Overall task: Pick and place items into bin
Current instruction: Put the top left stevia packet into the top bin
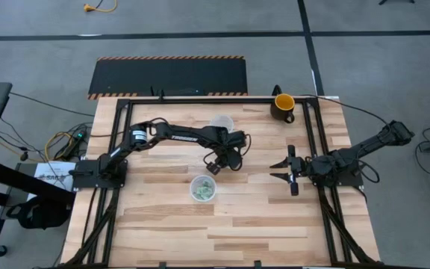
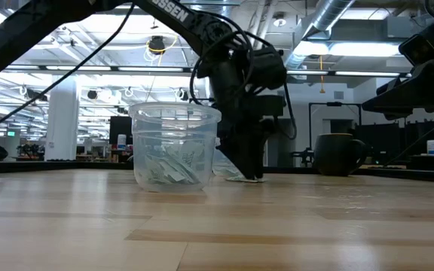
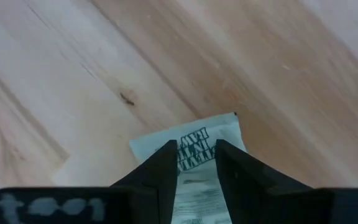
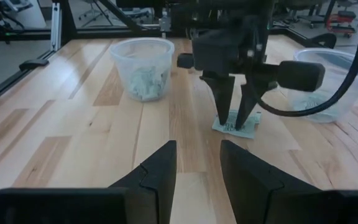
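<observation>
A pale green packet [image 3: 194,132] with dark print lies flat on the wooden table. My left gripper [image 3: 196,148] points steeply down over it, open by a narrow gap, with one fingertip on each side of the printed patch. The right wrist view shows the left gripper [image 4: 236,119] with its tips down at the packet [image 4: 248,129]. Toward the near edge a clear plastic cup [image 1: 203,188] stands on its base with several pale green pieces inside. My right gripper [image 1: 284,171] waits open at the table's right, off the surface. My left gripper comes from above, its fingers [image 4: 225,99] pointing down at the packet's middle [image 3: 196,168]. The packet lies flat on the table and shows in the gap and out past both tips. I cannot tell whether the tips touch it.
A second clear cup [image 1: 222,123] stands toward the far edge, just beyond the left gripper. A yellow-and-dark mug [image 1: 283,107] sits at the far right. Black frame rails run along the table's left, right and far sides. Bare wood lies toward the near edge.
</observation>
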`<act>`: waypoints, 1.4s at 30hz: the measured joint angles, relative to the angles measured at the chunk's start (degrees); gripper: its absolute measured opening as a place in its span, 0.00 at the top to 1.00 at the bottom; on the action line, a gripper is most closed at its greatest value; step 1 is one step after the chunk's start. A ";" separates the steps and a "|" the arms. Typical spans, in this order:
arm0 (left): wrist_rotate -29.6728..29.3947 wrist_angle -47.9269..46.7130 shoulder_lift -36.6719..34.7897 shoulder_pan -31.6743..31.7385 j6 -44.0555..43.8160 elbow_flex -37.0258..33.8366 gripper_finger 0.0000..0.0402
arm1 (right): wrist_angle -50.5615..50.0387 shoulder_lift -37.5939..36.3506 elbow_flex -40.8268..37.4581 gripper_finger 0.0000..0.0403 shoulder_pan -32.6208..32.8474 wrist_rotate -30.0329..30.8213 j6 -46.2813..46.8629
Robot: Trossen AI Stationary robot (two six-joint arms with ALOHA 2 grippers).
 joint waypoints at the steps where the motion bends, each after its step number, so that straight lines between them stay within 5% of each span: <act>1: 0.47 0.03 0.06 -0.01 -0.02 0.08 0.75 | 0.00 0.00 0.00 0.71 0.01 0.00 0.00; 13: 1.16 -0.66 0.08 0.80 1.16 0.12 0.77 | 0.00 0.00 0.00 0.71 0.02 0.00 0.01; 21: 1.28 0.08 0.10 0.76 3.13 0.08 0.98 | 0.00 0.00 0.00 0.71 0.02 0.00 0.01; 35: 2.35 1.16 0.15 0.54 4.47 0.03 1.00 | 0.00 0.00 0.00 0.71 0.00 0.00 0.00; 42: 2.35 1.23 0.15 0.50 4.49 0.03 0.91 | 0.00 0.01 0.00 0.71 0.01 0.00 0.01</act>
